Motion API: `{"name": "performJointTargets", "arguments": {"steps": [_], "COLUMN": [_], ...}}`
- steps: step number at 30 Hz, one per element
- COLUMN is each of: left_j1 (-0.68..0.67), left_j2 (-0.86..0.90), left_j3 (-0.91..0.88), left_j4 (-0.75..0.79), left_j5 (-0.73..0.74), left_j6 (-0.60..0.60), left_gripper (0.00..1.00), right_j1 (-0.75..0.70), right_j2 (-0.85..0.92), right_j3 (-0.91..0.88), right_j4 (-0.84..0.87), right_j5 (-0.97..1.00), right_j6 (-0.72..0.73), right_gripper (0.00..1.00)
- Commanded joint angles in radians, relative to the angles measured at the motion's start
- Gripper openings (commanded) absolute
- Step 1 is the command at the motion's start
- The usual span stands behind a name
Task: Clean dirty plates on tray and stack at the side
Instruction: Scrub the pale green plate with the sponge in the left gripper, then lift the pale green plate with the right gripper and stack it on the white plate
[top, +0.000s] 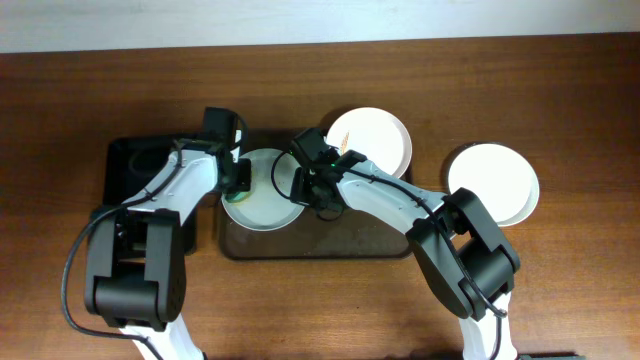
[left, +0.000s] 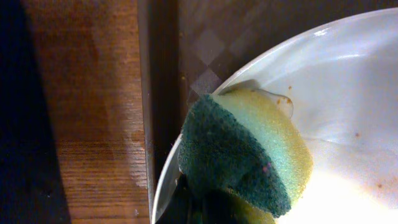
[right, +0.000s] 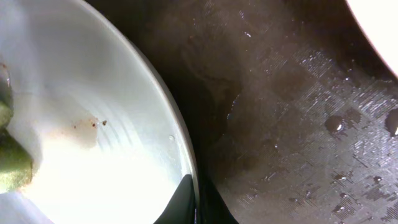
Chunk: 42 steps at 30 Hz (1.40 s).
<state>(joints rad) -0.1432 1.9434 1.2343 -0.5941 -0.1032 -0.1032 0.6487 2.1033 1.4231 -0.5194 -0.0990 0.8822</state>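
Note:
A pale blue-green plate (top: 262, 195) lies at the left end of the dark brown tray (top: 330, 243). My left gripper (top: 238, 188) is shut on a green-and-yellow sponge (left: 242, 149), which presses on the plate's left rim (left: 336, 81). My right gripper (top: 308, 186) is shut on the plate's right rim (right: 194, 202). The plate's face (right: 81, 93) has brownish specks. A white plate (top: 372, 140) with yellowish streaks sits at the tray's back right. Another white plate (top: 493, 183) rests on the table to the right of the tray.
A smaller black tray (top: 135, 165) stands left of the brown tray, under my left arm. The brown tray's floor (right: 292, 124) is wet with droplets. Wooden table (left: 93, 124) shows between the two trays.

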Motion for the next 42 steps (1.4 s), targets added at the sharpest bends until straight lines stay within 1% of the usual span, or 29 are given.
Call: {"name": "performJointTargets", "arguments": {"steps": [1,2,3,4,5,6,7,9,11,13,14,17,18,19,20,22,24,25,26,27,28,29,30,31,32,33,37,40,42], "left_j1": [-0.027,-0.047,-0.069,-0.084,-0.093,-0.094,-0.091,-0.080,-0.056,-0.034,-0.020,-0.019,-0.020,-0.020,-0.020,-0.020,-0.020,-0.020,-0.020,-0.020,-0.020,-0.019,-0.017,-0.002,0.018,0.035,0.084,0.092,0.092], "left_j2": [0.048,0.048,0.052,0.063,0.076,0.087,0.086,0.084,0.084,0.084,0.084,0.093,0.093,0.093,0.093,0.093,0.093,0.093,0.093,0.093,0.093,0.093,0.093,0.093,0.093,0.093,0.100,0.101,0.103], "left_j3": [-0.033,-0.033,-0.036,-0.037,-0.037,-0.037,-0.035,0.004,0.078,0.110,0.113,0.113,0.113,0.112,0.112,0.112,0.112,0.114,0.133,0.160,0.202,0.254,0.345,0.529,0.650,0.691,0.692,0.689,0.687], "left_j4": [0.082,0.130,0.195,0.229,0.245,0.234,0.201,0.103,-0.045,-0.059,-0.010,0.129,0.159,0.172,0.159,0.091,-0.070,-0.122,-0.202,-0.272,-0.340,-0.394,-0.472,-0.581,-0.603,-0.585,-0.555,-0.555,-0.554], "left_j5": [-0.093,0.024,0.193,0.279,0.323,0.328,0.336,0.464,0.587,0.682,0.658,0.391,0.267,0.177,0.040,-0.032,-0.035,-0.010,0.101,0.216,0.328,0.390,0.425,0.426,0.416,0.410,0.410,0.410,0.410], "left_j6": [-0.013,0.007,0.030,0.030,0.030,0.030,0.049,0.101,0.107,0.119,0.119,0.077,0.061,0.060,0.016,-0.012,-0.040,-0.042,-0.041,-0.037,-0.009,0.034,0.069,0.077,0.105,0.105,0.105,0.105,0.105], "left_gripper": [0.00,0.01,0.00,0.01,0.01,0.01,0.00,0.01,0.01,0.00,0.00,0.00,0.01,0.01,0.01,0.01,0.00,0.01,0.01,0.01,0.00,0.01,0.01,0.01,0.01,0.01,0.00,0.01,0.01], "right_j1": [-0.003,-0.003,-0.003,-0.003,-0.003,-0.003,-0.003,-0.003,-0.003,-0.003,-0.003,-0.003,-0.003,-0.003,-0.003,-0.003,-0.003,-0.003,-0.010,-0.023,-0.035,-0.048,-0.058,-0.069,-0.068,-0.067,-0.066,-0.049,0.010], "right_j2": [0.047,0.047,0.047,0.047,0.047,0.047,0.047,0.047,0.047,0.047,0.047,0.047,0.047,0.047,0.047,0.047,0.047,0.047,0.046,0.046,0.045,0.040,0.023,-0.051,-0.125,-0.192,-0.338,-0.417,-0.433], "right_j3": [-0.023,-0.023,-0.023,-0.023,-0.023,-0.023,-0.023,-0.023,-0.023,-0.023,-0.023,-0.023,-0.023,-0.023,-0.023,-0.023,-0.023,-0.022,-0.019,-0.013,-0.005,0.010,0.026,0.036,0.036,0.036,0.036,0.036,0.036], "right_j4": [-0.025,-0.026,-0.026,-0.026,-0.026,-0.026,-0.026,-0.026,-0.026,-0.026,-0.026,-0.026,-0.026,-0.026,-0.026,-0.026,-0.026,-0.026,-0.034,-0.039,-0.055,-0.093,-0.133,-0.198,-0.266,-0.337,-0.485,-0.514,-0.522], "right_j5": [0.029,0.029,0.029,0.029,0.029,0.029,0.029,0.029,0.028,0.028,0.028,0.028,0.028,0.028,0.028,0.028,0.015,-0.005,-0.050,-0.108,-0.146,-0.158,-0.156,-0.136,-0.079,-0.027,0.173,0.319,0.469], "right_j6": [-0.014,-0.014,-0.014,-0.014,-0.014,-0.014,-0.014,-0.014,-0.014,-0.014,-0.014,-0.014,-0.014,-0.014,-0.014,-0.014,-0.016,-0.039,-0.046,-0.088,-0.114,-0.147,-0.188,-0.249,-0.286,-0.312,-0.328,-0.326,-0.324], "right_gripper": [0.04,0.04,0.04,0.04,0.04,0.04,0.04,0.04,0.04,0.04,0.04,0.04,0.04,0.04,0.04,0.04,0.04,0.04,0.04,0.04,0.04,0.04,0.04,0.04,0.04,0.04,0.04,0.04,0.04]}}
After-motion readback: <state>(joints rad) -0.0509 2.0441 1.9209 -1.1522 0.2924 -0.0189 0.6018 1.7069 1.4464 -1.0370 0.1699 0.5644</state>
